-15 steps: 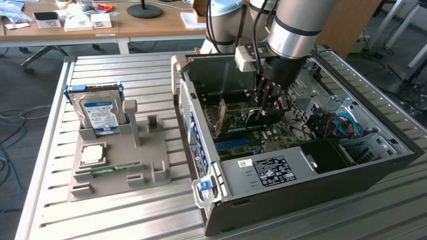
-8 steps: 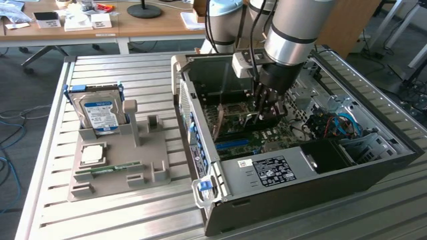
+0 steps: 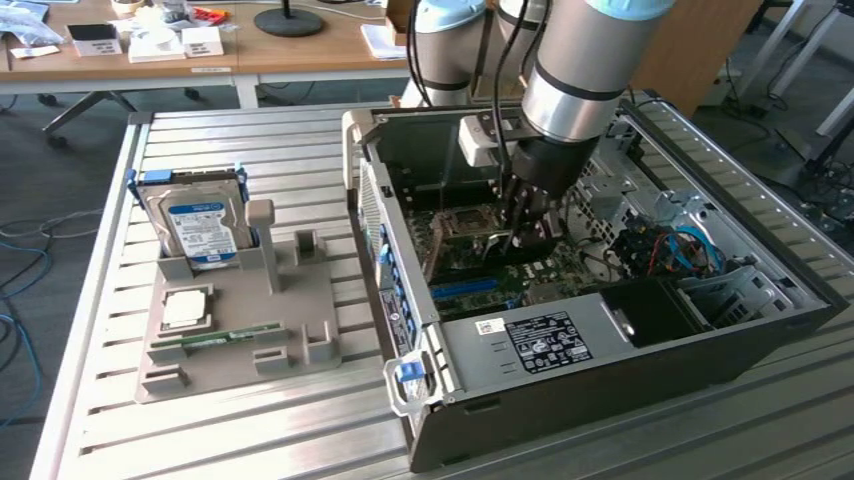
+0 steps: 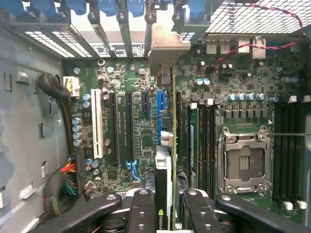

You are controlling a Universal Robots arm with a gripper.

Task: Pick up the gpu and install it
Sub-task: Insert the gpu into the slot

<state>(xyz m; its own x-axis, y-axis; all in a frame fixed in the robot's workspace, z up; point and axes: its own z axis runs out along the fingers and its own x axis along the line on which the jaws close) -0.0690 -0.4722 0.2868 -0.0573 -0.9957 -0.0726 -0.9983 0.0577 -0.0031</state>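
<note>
Inside the open computer case [image 3: 441, 290], my gripper [image 3: 527, 228] hangs low over the motherboard [image 3: 467, 255], shut on the gpu [image 3: 534, 243]. In the wrist view the gpu [image 4: 164, 170] is seen edge-on, a thin dark card with a small green logo, clamped between my two black fingers [image 4: 143, 206]. Its silvery metal bracket [image 4: 167, 46] reaches the slot openings at the case's rear wall. The card stands upright along a blue expansion slot [image 4: 160, 109]; whether it is seated there I cannot tell.
The grey holder [image 3: 307, 300] left of the case carries a hard drive [image 3: 200, 225], a square processor chip [image 3: 184, 305] and a green memory stick [image 3: 214, 340]. On the motherboard [image 4: 131, 121] are an open processor socket [image 4: 243, 160], black slots [image 4: 116, 126] and cable bundles [image 4: 63, 179].
</note>
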